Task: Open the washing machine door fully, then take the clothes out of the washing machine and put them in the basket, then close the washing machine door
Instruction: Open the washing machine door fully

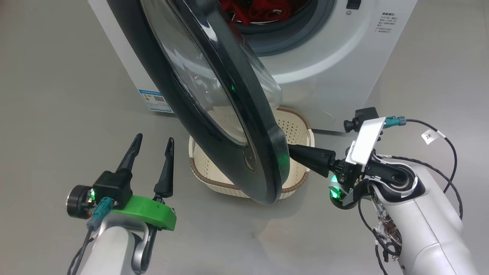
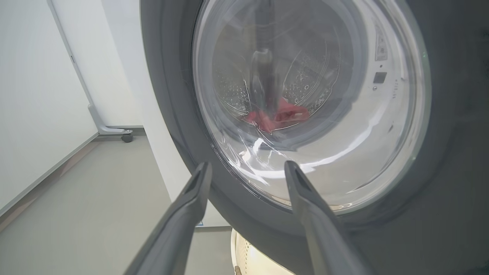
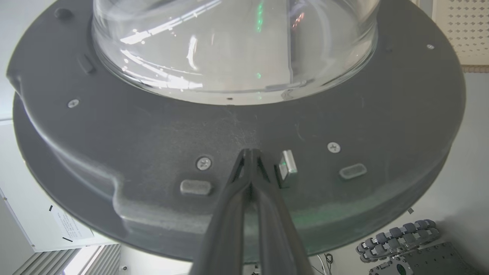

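The right hand (image 3: 250, 152) is clenched. Its two dark fingers are pressed together with nothing between them. Their tips rest against the matt dark inner face of the large round glossy black washing machine door (image 1: 214, 99), just beside a small metal latch tab (image 3: 288, 164) and close under the clear bulging glass bowl. The door stands part-way open between the two hands. The left hand (image 1: 155, 138) is released, its fingers spread wide and holding nothing; it sits on the door's outer side, near the rim but apart from it. Just past the right hand's fingertips, under the door's lower edge, the small cream perforated plastic basket (image 1: 294, 130) sits on the grey floor (image 1: 57, 95). Farther ahead of both hands, the bright red clothes (image 1: 256, 11) lie inside the drum of the big white front-loading washing machine (image 1: 336, 65).
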